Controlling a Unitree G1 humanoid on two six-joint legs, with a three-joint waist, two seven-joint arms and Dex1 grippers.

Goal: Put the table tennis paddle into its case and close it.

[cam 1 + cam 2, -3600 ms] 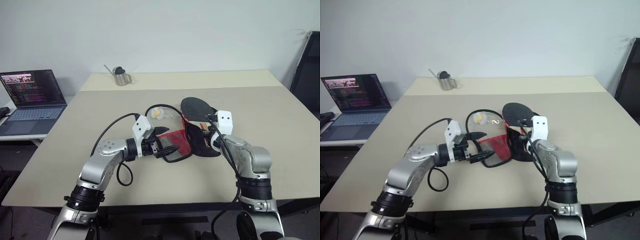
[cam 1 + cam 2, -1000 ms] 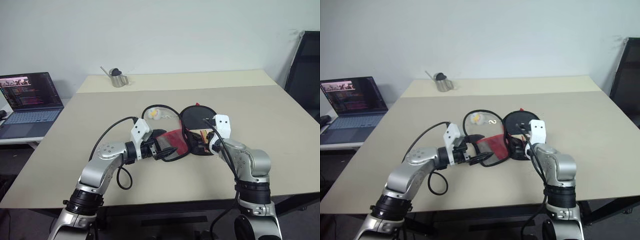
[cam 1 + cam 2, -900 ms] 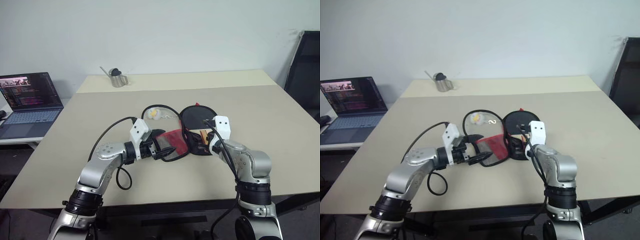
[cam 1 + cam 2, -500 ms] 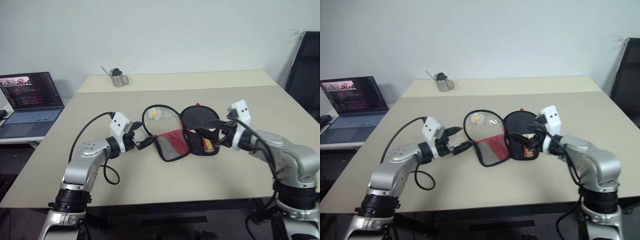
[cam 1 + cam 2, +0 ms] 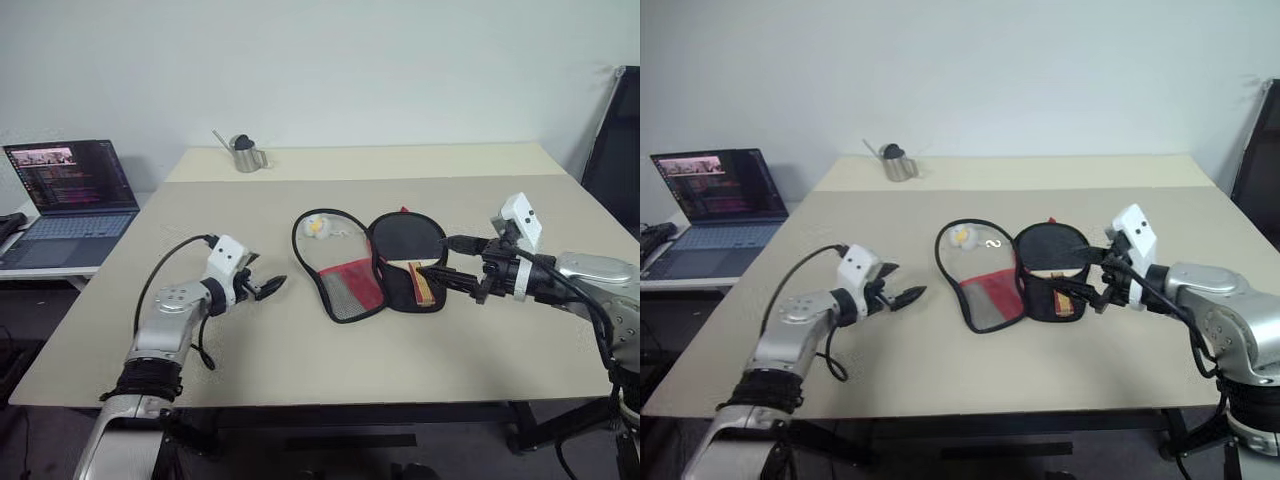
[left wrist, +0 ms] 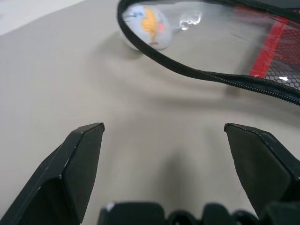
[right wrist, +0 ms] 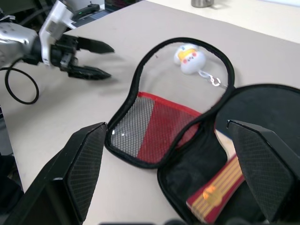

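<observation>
1. Since a second ago both arms have pulled away from the case (image 5: 370, 262): then both grippers sat right at it, now the left gripper (image 5: 268, 287) is well out to its left over bare table and the right gripper (image 5: 446, 261) is drawn back with its fingertips still over the case's right part. The case lies where it did, spread open.
2. The paddle (image 7: 234, 154) lies in the right half of the case, black face toward the far end, striped handle (image 5: 418, 283) toward the near edge of the table (image 5: 300, 350). Its long axis runs roughly far-to-near, same as the case's.
3. The left half is the flap: clear upper part, red mesh pocket (image 7: 154, 129) lower, lying flat just beside the paddle half, joined along the middle.
4. Key relation: the flap lies between the two grippers; its free edge faces the left gripper, so folding it over to the right looks like the left arm's job. The right gripper is the nearer to the case, close by the handle.
5. Both grippers are spread wide and holding nothing.
6. Count: one paddle, one case, two grippers.
7. Outward: one small white ball-shaped charm (image 6: 143, 26) under the clear flap; one metal jug (image 5: 243, 154) at the far edge; one laptop (image 5: 70, 200) on a side desk to the left.
</observation>
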